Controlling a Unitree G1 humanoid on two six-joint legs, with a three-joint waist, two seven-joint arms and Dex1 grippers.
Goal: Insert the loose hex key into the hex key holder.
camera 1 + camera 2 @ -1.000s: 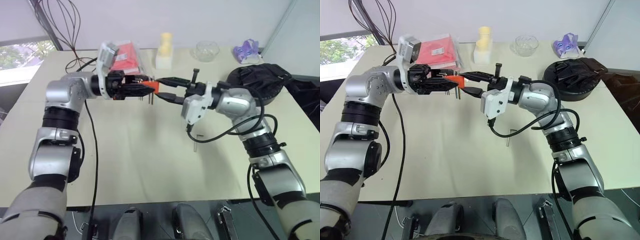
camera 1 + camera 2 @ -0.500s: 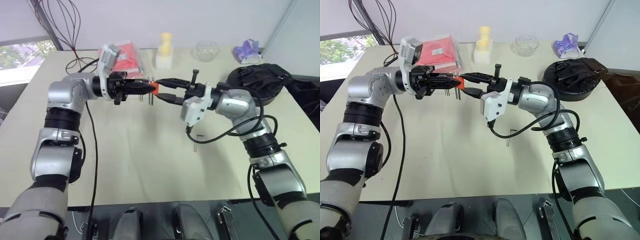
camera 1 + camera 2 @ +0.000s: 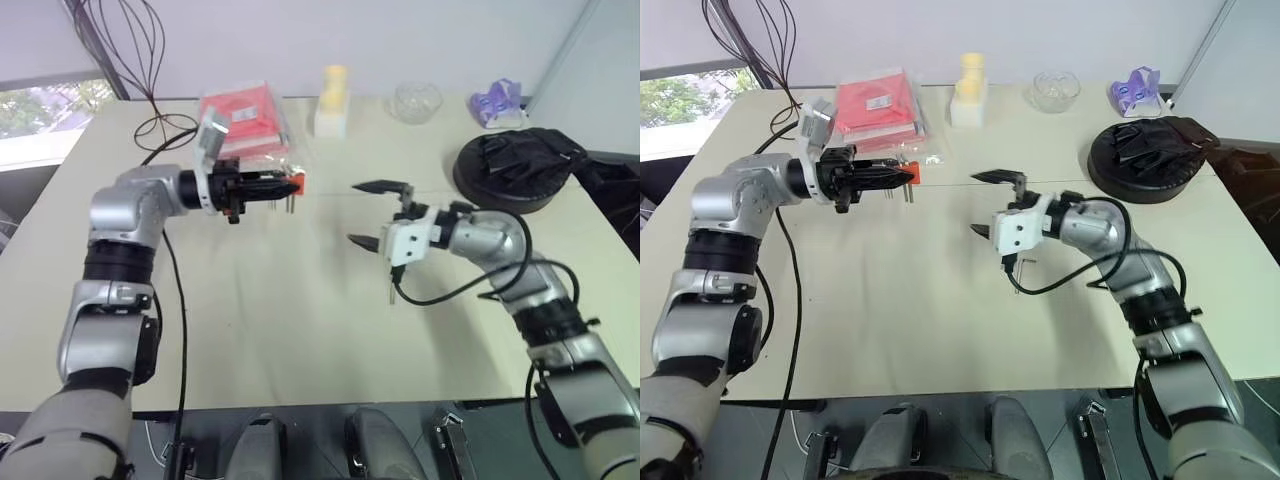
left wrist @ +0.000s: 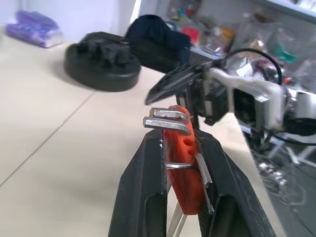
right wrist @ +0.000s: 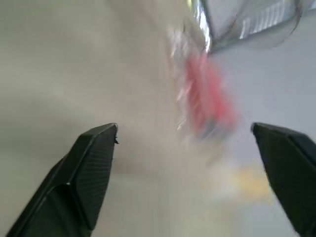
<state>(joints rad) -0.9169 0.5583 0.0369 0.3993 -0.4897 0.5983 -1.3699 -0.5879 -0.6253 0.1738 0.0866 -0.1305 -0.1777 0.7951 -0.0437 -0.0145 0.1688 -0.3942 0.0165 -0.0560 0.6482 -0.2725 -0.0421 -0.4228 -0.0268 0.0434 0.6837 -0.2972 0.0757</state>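
The left pincer point(image 4: 180, 148) is closed on the holder point(image 4: 183, 173), a small orange-red block with a few short metal keys sticking out of it. It holds the holder above the surface point(image 3: 250, 300), just in front of the red packet point(image 3: 245, 115) in clear plastic. In the left wrist view the block sits tight between the two black fingers point(image 4: 143, 187), and two bent silver key ends stand out at its top. The right pincer point(image 3: 367, 212) is wide open with nothing between its fingers. It hangs over the surface well apart from the holder, on the side away from the left arm. The loose key point(image 3: 393, 291) lies flat on the surface, just under the right pincer's white wrist block and partly hidden by it, so its full shape is hard to see. A black round thing point(image 3: 510, 170) lies behind the right arm, far from the holder.
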